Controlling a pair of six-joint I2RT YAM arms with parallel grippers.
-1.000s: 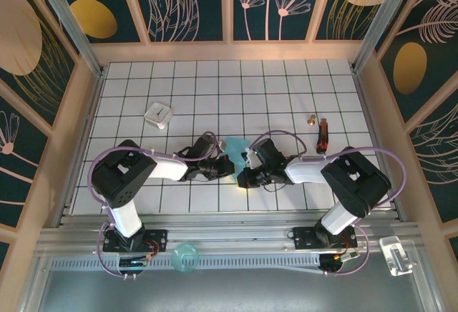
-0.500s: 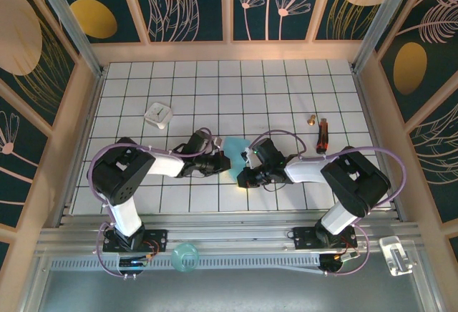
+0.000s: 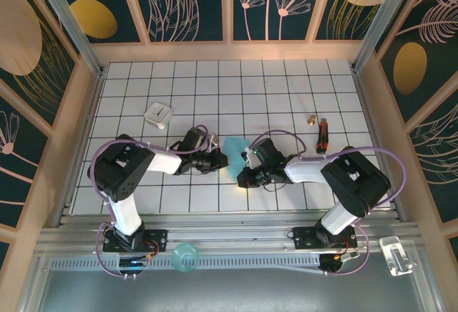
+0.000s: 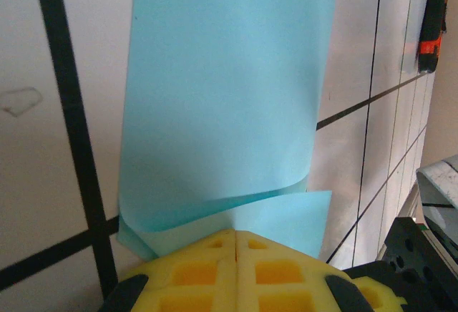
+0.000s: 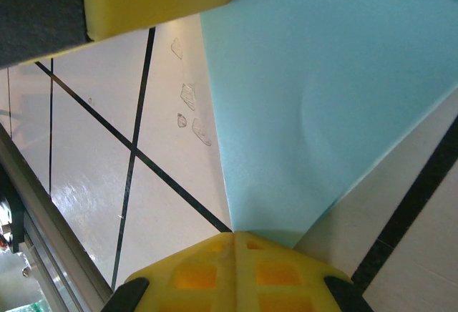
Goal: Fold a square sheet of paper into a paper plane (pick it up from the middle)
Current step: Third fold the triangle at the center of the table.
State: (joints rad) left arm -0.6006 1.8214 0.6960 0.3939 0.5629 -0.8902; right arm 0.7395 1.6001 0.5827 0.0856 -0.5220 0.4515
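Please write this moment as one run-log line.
left claw: shut on blue sheet | right claw: shut on blue sheet | sheet: curled near left claw

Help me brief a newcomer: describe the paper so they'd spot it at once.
On the white grid table, look near the centre. The paper is there, gripped by the left claw and right claw. It is the one light-blue sheet; the white block sits farther left.
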